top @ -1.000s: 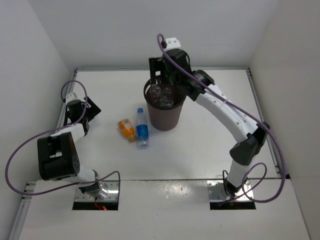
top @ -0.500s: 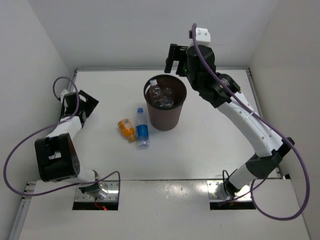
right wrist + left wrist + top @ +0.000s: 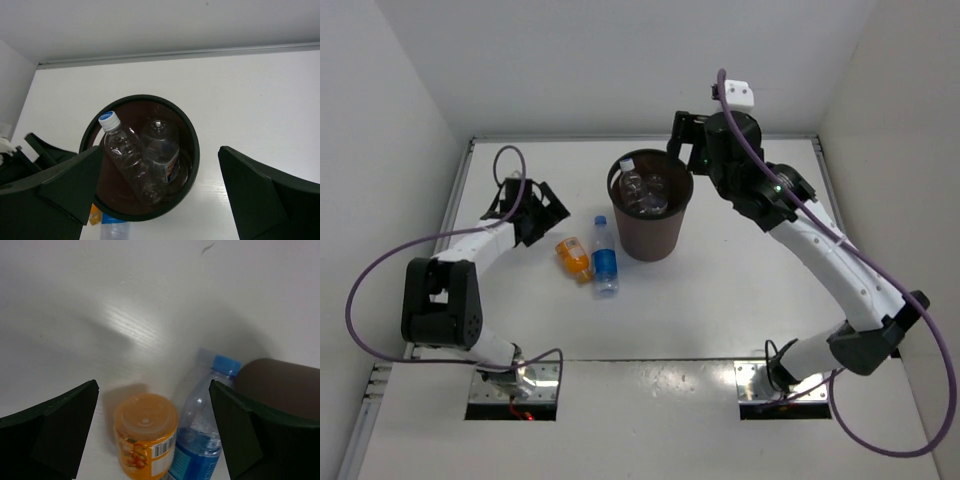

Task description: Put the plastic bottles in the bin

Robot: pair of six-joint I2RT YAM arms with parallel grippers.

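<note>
I find the left gripper [image 3: 544, 207] spread wide and empty, just left of the orange bottle [image 3: 573, 256] and the blue-capped bottle [image 3: 605, 262], which lie side by side on the table [image 3: 740, 300], near-left of the bin [image 3: 650, 238]. The right gripper [image 3: 683, 142], equally spread and empty, hangs by the bin's far-right rim. 2 clear bottles [image 3: 129, 161] lie inside.

Bright, even overhead light, white table [image 3: 740, 290] near overexposed, soft faint shadows beside bin [image 3: 650, 240] in top view, diffuse glare streak on tabletop in left wrist view, left fingers [image 3: 55, 435] and right fingers [image 3: 260, 195] dark, soft-focused, slight grain
</note>
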